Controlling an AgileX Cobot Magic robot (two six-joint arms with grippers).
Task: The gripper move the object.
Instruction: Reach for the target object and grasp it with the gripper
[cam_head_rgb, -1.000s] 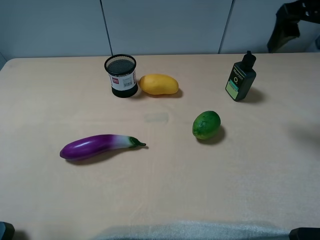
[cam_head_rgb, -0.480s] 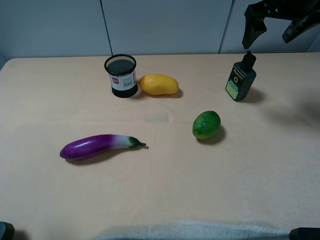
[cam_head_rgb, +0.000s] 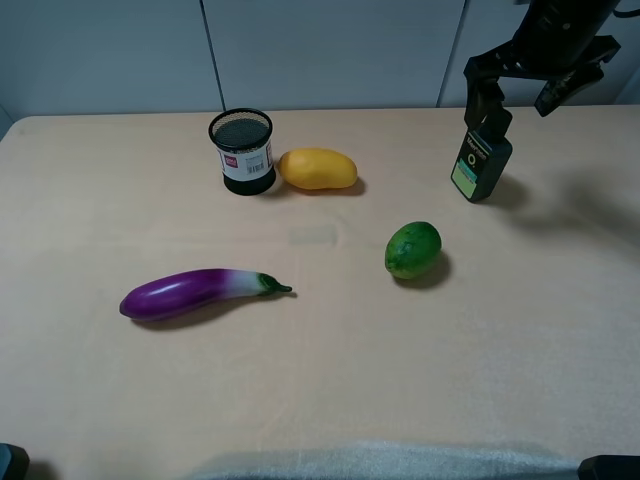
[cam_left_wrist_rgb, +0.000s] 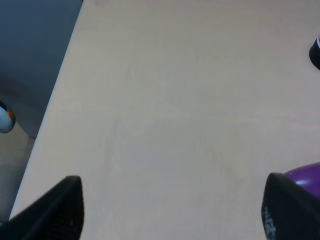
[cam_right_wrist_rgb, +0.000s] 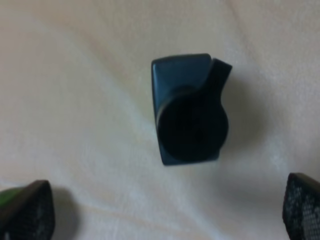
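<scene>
Right now my right gripper (cam_head_rgb: 515, 100) hangs over the bottle (cam_head_rgb: 481, 158), jaws spread wide and holding nothing.

Starting at the left, my left gripper (cam_left_wrist_rgb: 172, 215) looks down on the pale surface (cam_head_rgb: 330, 390) with its jaws wide apart and empty, a purple eggplant (cam_head_rgb: 200, 294) lying near one finger. Further back a black mesh cup (cam_head_rgb: 241, 151) stands upright, with a yellow mango (cam_head_rgb: 317, 169) just beside it. A round green fruit (cam_head_rgb: 413, 250) lies right of the middle. Behind it, well apart, the dark bottle stands upright toward the far right of the surface. From my right wrist camera I look down on its black cap (cam_right_wrist_rgb: 192, 122), and both fingertips (cam_right_wrist_rgb: 30, 212) are clear of it.
</scene>
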